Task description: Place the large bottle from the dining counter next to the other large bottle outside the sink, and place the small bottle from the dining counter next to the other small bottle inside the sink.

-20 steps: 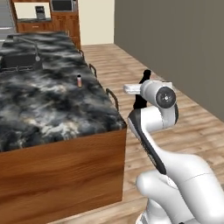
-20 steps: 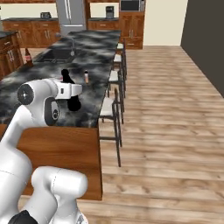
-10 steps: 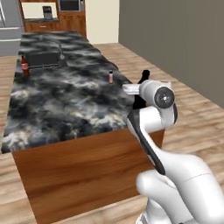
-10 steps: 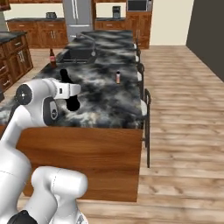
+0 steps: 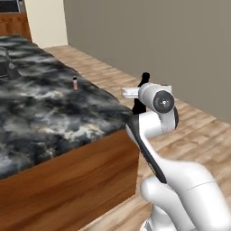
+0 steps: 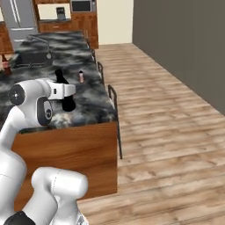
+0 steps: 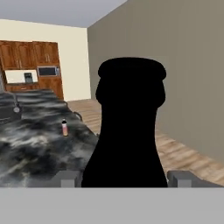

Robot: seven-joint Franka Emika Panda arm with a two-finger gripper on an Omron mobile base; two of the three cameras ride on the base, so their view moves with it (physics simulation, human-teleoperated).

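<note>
Big marbled dining counter takes up most of the left base shot. Sink with the brown bottle beside it shows in the right base view. Black bottle sits clamped in the gripper, lifted beside the counter; no readable label. Tiny pinkish bottle stands near the counter's edge.

The marbled dining counter lies largely bare. A small pinkish bottle stands alone near its edge. The black sink sits well beyond.
</note>
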